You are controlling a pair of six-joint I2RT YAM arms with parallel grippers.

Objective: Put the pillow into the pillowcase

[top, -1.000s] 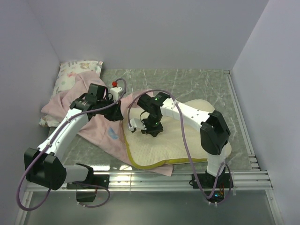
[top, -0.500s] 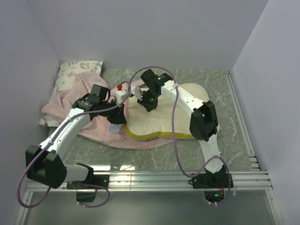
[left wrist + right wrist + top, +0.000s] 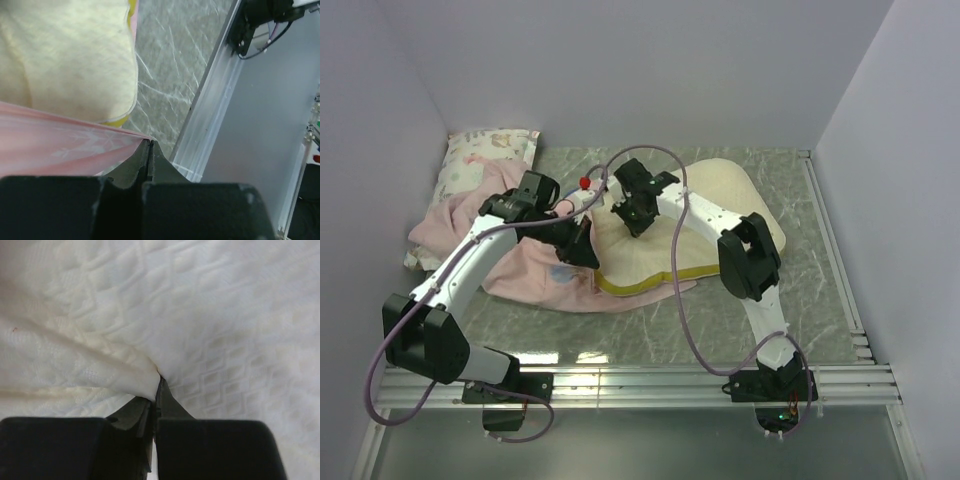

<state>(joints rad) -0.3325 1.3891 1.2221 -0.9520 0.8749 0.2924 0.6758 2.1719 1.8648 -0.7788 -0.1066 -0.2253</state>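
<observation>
Two grips | left end effector pinches pillowcase hem | right end effector pinches pillow fold

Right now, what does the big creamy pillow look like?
The pillow is big, cream and soft-looking, with a dimpled cover and a yellow band along its near edge. It lies on the table, bunched where the right gripper pinches a fold of it. The pink pillowcase lies under its near left edge.
</observation>
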